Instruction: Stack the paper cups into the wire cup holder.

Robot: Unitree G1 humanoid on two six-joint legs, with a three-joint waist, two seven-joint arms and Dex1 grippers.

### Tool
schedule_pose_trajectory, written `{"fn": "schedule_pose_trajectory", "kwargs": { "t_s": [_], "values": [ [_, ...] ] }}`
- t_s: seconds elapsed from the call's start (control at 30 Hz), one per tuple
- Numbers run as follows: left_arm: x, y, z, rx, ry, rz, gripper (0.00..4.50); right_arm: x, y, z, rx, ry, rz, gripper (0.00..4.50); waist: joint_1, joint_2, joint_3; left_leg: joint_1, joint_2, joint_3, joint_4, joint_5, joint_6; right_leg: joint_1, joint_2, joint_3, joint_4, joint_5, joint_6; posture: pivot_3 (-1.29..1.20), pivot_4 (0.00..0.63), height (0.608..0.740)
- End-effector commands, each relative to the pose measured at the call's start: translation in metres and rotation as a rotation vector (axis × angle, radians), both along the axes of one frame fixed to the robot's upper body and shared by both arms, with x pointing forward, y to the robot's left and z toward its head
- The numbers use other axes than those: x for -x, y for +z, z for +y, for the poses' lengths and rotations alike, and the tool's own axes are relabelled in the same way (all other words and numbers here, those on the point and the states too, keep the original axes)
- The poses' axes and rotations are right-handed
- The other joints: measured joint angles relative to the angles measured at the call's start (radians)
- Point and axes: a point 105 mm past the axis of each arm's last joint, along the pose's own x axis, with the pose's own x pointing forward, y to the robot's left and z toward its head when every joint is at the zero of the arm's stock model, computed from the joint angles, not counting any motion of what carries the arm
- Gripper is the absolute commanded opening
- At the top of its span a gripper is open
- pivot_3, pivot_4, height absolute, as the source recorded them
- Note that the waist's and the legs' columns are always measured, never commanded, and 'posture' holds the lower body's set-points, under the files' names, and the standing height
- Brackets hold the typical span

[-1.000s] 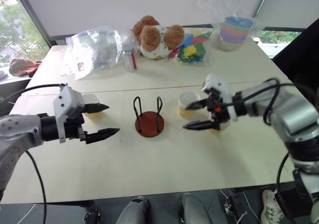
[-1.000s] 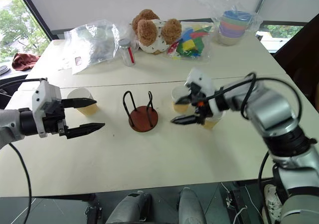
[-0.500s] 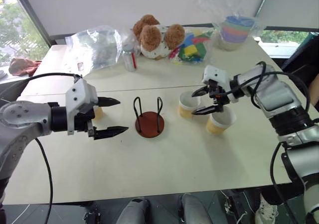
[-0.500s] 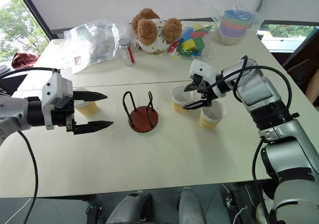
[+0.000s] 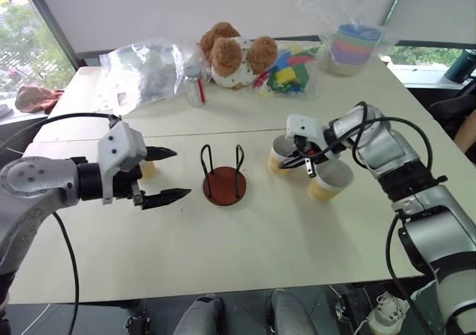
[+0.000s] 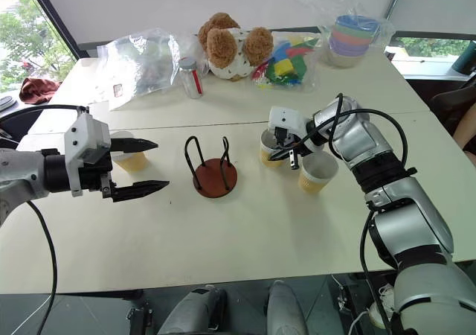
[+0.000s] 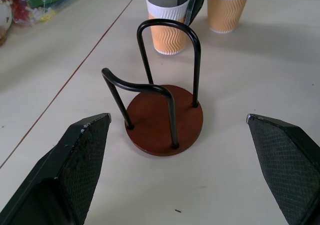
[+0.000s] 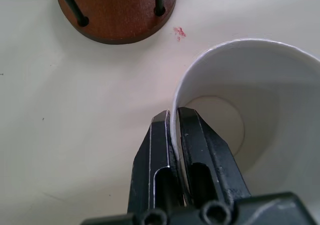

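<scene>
Right gripper (image 8: 173, 122) pinches the paper cup's (image 8: 260, 85) rim beside the wire cup holder (image 5: 224, 177); left gripper (image 5: 167, 176) spread wide opposite.

This looks like a test room in an office or lab. A big plain white table (image 5: 245, 253) stands by windows (image 5: 18, 37) at the upper left, with green trees outside. At the top, toys lie in a row: a teddy bear (image 5: 230, 54), bright blocks (image 5: 286, 73), and plastic bags (image 5: 145, 71).
</scene>
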Motion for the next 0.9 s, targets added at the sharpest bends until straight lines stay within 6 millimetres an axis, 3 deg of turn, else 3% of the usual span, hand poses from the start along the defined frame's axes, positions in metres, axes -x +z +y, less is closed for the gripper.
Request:
{"fn": "schedule_pose_trajectory", "kwargs": {
  "t_s": [0.03, 0.17, 0.23, 0.37, 0.53, 0.9],
  "values": [
    [0.001, 0.012, 0.017, -0.024, 0.057, -0.044, 4.5, -0.006, 0.048, 0.004, -0.016, 0.051, -0.137, 0.06, -0.004, 0.0, 0.0, 0.0, 0.0, 0.0, 0.0, 0.0, 0.0, 0.0, 0.0, 0.0, 0.0, 0.0, 0.0, 0.0, 0.15, 0.74],
    [0.003, 0.009, 0.029, -0.044, 0.082, -0.007, 4.5, -0.009, 0.108, 0.015, -0.059, 0.108, -0.269, 0.06, -0.006, 0.003, 0.002, 0.0, 0.0, 0.001, -0.001, 0.0, -0.001, -0.001, 0.0, 0.001, 0.001, 0.0, 0.0, 0.0, 0.15, 0.74],
    [0.003, 0.007, 0.034, -0.052, 0.09, 0.014, 4.5, -0.002, 0.136, 0.028, -0.09, 0.186, -0.304, 0.06, -0.005, 0.003, 0.002, 0.0, 0.0, 0.0, -0.002, 0.0, -0.001, -0.002, 0.001, 0.001, 0.001, 0.0, 0.0, 0.0, 0.15, 0.74],
    [0.001, 0.003, 0.046, -0.053, 0.111, 0.049, 4.5, 0.038, 0.164, 0.073, -0.17, 0.453, -0.239, 0.06, -0.006, 0.003, 0.002, 0.0, 0.002, 0.0, -0.002, -0.001, -0.002, -0.002, 0.002, 0.001, 0.001, 0.0, 0.0, 0.0, 0.15, 0.74],
    [0.0, 0.005, 0.046, -0.053, 0.09, 0.054, 4.5, 0.061, 0.154, 0.104, -0.136, 0.616, -0.166, 0.06, -0.002, 0.003, 0.002, 0.0, 0.002, 0.0, 0.0, -0.001, -0.002, -0.002, 0.002, 0.001, 0.002, 0.0, 0.0, 0.0, 0.15, 0.74],
    [0.004, 0.003, 0.042, 0.03, 0.113, 0.077, 4.5, 0.056, 0.117, 0.13, -0.059, 0.671, -0.026, 0.06, -0.006, 0.003, 0.002, 0.0, 0.002, 0.0, 0.0, -0.001, -0.003, -0.008, 0.0, 0.001, 0.013, 0.0, 0.0, 0.0, 0.15, 0.74]
  ]
}}
